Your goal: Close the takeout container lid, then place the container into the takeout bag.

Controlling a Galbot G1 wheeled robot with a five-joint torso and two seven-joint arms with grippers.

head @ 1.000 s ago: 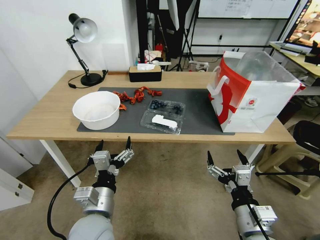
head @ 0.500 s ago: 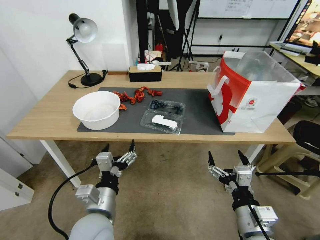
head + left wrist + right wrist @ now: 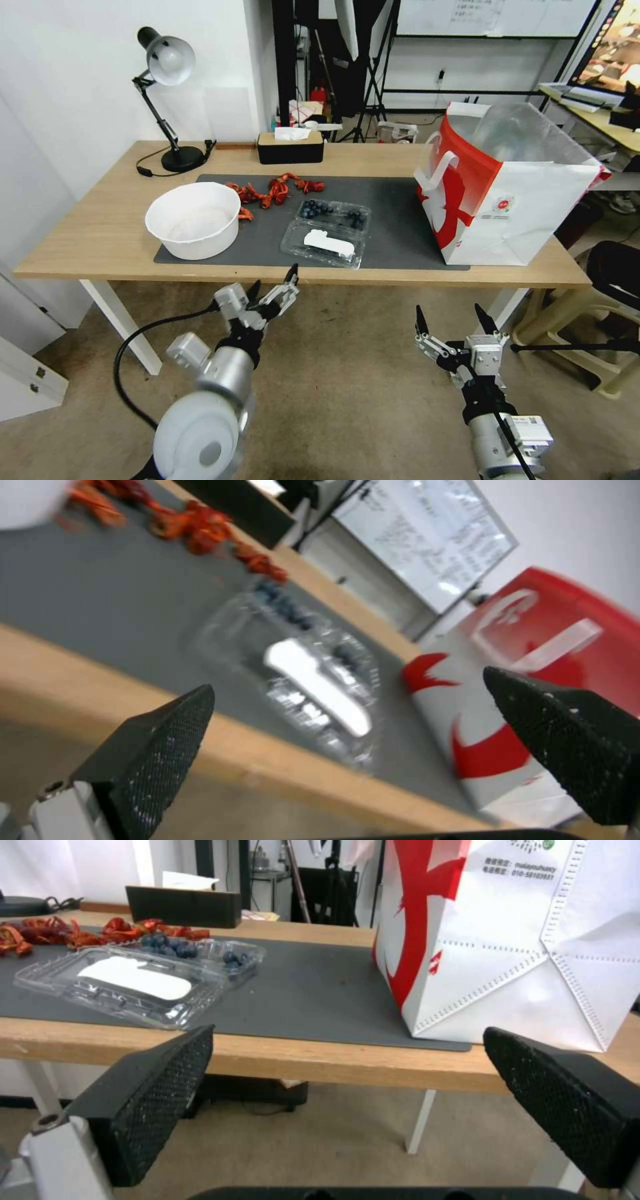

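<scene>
While the takeout container [image 3: 325, 230] lies open on the counter's [image 3: 107, 233] grey mat, the spread left gripper [image 3: 273, 288] reaches for its lid [image 3: 323, 245]; folding that over comes next. Right gripper [image 3: 450, 319] hangs spread below. Right wrist view reveals the takeout bag's [image 3: 527, 935] printed side.
</scene>
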